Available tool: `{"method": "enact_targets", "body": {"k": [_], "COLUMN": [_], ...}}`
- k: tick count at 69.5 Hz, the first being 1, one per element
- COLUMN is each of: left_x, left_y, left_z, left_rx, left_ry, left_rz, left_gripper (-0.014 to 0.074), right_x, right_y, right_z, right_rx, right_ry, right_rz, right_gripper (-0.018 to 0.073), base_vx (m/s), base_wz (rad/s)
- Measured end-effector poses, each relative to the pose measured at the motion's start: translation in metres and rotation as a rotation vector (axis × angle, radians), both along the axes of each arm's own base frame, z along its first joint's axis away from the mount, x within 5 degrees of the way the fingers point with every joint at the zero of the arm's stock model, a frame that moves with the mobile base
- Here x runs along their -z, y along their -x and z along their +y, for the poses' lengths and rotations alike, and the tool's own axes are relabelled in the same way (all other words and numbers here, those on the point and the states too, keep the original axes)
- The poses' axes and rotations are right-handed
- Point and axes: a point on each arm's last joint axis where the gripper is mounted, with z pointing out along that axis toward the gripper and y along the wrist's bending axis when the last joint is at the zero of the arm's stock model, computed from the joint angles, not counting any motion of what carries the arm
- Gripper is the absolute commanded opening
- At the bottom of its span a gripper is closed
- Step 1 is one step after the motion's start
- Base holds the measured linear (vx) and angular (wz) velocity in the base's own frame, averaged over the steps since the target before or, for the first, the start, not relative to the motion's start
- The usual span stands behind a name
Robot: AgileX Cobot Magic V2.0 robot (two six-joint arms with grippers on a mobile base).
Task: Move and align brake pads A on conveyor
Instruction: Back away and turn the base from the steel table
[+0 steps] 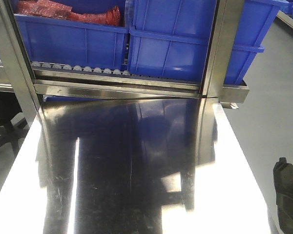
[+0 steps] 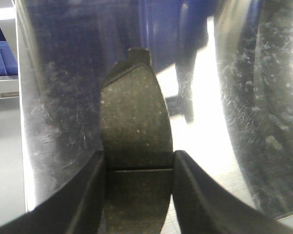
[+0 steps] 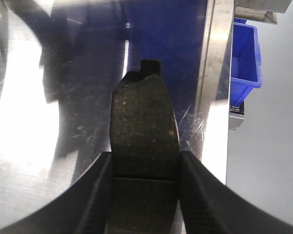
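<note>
Pinching with the left gripper [image 2: 139,163], pressing both jaws against the long edges of a first brake pad [image 2: 135,117] right at its cross groove; doing the same with the right gripper [image 3: 145,163] on a second brake pad [image 3: 144,117]; holding both over the steel tabletop [image 1: 136,161], the second near its right edge, tab ends pointing away; keeping both lifted clear of it; probably handling stiff, dense, gritty-faced pieces, heavy for their size, unlikely to flex or slip; judging the mid-groove hold as balanced, stopping either end from dipping; facing blue bins [image 1: 171,44] and a roller track [image 1: 78,68] along the tabletop's far edge, well apart from both pads; seeing no conveyor anywhere around the tabletop; noticing a dark shape [image 1: 287,195] off the tabletop's right side, too cropped to identify.
</note>
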Motion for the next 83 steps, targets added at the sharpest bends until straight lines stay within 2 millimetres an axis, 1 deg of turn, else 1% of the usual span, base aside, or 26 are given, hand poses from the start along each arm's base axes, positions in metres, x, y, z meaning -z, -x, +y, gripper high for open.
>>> {"method": "enact_targets", "body": {"k": [83], "left_x": [0.0000], "left_y": [0.0000], "left_z": [0.0000], "left_rx": [0.000], "left_ry": [0.000], "left_rz": [0.000], "left_gripper": [0.0174], "right_x": [0.0000], "right_y": [0.0000], "right_z": [0.0000], "right_rx": [0.000], "right_ry": [0.000], "right_rz": [0.000], "right_gripper": [0.0177], "base_vx": [0.00], "base_wz": [0.00]}}
